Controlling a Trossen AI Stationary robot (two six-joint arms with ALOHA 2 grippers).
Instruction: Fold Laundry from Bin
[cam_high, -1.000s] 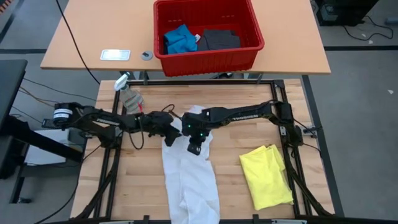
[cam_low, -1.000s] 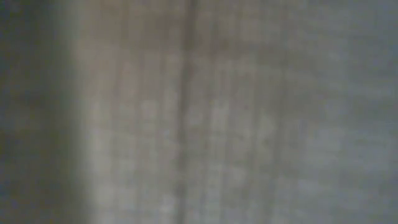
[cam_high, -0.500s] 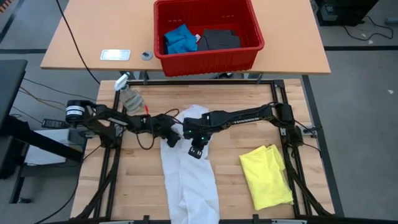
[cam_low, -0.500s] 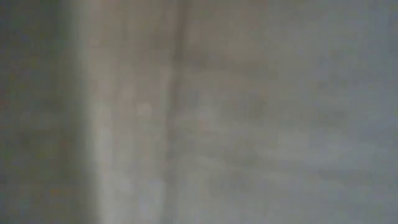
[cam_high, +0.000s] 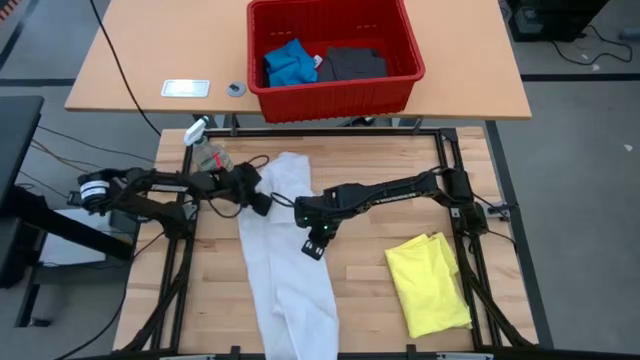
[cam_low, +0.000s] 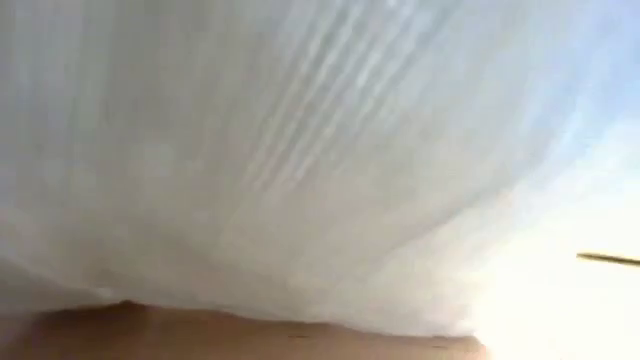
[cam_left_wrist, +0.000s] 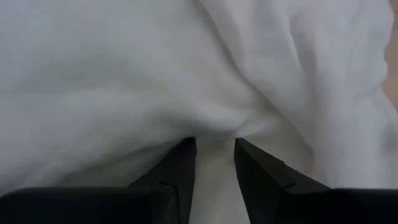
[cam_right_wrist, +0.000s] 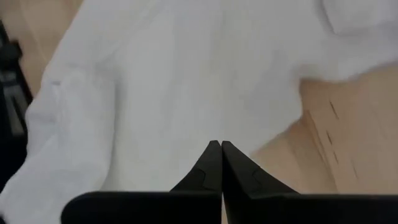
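left gripper (cam_left_wrist: 214, 149) pinching a fold of the white shirt (cam_high: 285, 260) at frame centre; right gripper (cam_high: 312, 240) closed empty beside it. best to draw the cloth slowly, flat along the table (cam_high: 370, 290).

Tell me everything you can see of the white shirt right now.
The white shirt is soft, wrinkled cloth, lying in a long strip down the wooden table, from near its far edge to its near edge. The left gripper pinches a fold at its upper left; the right gripper, fingers shut, hangs at its right edge, holding nothing that shows. The yellow T-shirt lies apart.
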